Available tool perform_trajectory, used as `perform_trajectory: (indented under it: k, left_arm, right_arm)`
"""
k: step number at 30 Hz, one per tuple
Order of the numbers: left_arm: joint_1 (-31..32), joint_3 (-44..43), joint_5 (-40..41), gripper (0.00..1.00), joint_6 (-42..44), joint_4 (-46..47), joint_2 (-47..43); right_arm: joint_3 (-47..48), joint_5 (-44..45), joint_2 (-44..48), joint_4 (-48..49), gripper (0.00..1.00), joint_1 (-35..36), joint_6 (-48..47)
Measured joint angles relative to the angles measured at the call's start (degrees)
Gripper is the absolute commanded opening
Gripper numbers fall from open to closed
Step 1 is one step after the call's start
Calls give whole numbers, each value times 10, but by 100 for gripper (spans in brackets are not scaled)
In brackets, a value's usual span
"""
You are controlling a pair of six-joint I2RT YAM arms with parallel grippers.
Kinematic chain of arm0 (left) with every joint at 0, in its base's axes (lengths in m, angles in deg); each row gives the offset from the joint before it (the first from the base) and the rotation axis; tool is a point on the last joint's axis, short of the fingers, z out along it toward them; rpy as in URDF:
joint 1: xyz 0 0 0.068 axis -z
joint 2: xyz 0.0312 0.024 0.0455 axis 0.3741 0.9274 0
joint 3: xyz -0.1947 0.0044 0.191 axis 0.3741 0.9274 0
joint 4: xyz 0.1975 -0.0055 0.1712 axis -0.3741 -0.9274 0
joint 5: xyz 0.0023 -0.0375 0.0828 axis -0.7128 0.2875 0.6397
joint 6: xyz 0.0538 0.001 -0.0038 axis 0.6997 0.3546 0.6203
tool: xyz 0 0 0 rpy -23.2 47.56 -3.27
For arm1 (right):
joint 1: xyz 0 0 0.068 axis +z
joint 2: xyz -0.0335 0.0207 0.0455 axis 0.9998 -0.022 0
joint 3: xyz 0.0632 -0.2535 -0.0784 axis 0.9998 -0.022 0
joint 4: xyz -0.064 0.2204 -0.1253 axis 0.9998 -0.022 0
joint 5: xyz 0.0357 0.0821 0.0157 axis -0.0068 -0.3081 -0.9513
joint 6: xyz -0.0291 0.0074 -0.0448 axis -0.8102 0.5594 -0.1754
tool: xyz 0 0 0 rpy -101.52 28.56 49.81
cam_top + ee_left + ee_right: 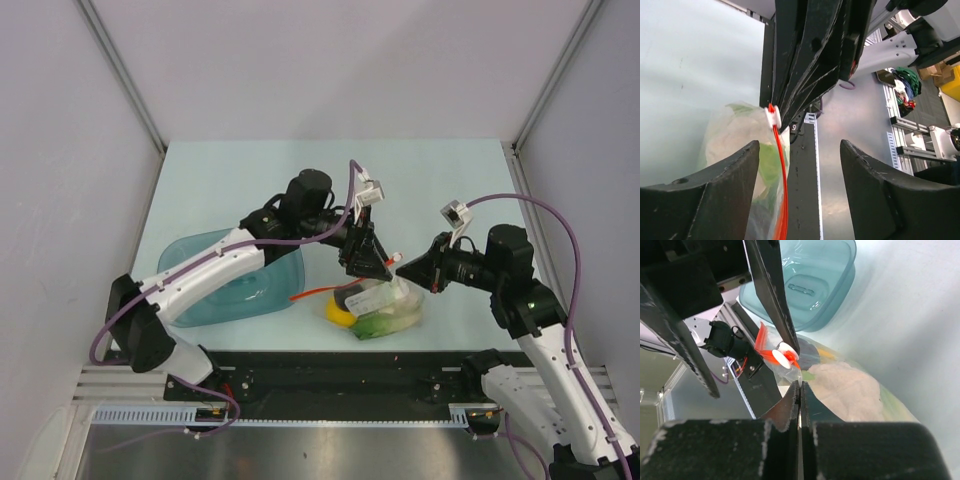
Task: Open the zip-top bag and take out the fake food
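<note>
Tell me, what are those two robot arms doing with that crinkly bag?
They are working on a zip-top bag with fake food in it. The right claw is shut, pinching the bag's edge near the zip. The left claw is open, and the white slider on the red zip strip sits close to one of its tips. The fake food is inside the bag; none is out yet. A teal tray sits off to one side.

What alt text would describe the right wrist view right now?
The right gripper, jaws shut, pinches the zip-top bag at its edge beside the white slider. The left gripper is open around the slider, with fake food inside the bag and a teal tray behind.
</note>
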Motion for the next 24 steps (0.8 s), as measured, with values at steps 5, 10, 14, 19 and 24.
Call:
perform_trajectory:
  k: [5,10,14,19,24]
  left_arm:
    - [4,-25,8,67,-4,17,-1]
    - [14,-51,23,59,-2,17,5]
    - [21,-66,35,63,4,9,14]
    - [24,-66,52,66,14,-17,19]
    - [24,-66,70,58,21,-37,20]
  right_arm:
    - [-8,-14,5,3,0,-1,5]
    - [-8,-21,6,4,0,-2,7]
    - [-8,-23,6,4,0,-2,7]
    - [-8,-23,6,4,0,-2,9]
    - [-8,-23,6,4,0,-3,10]
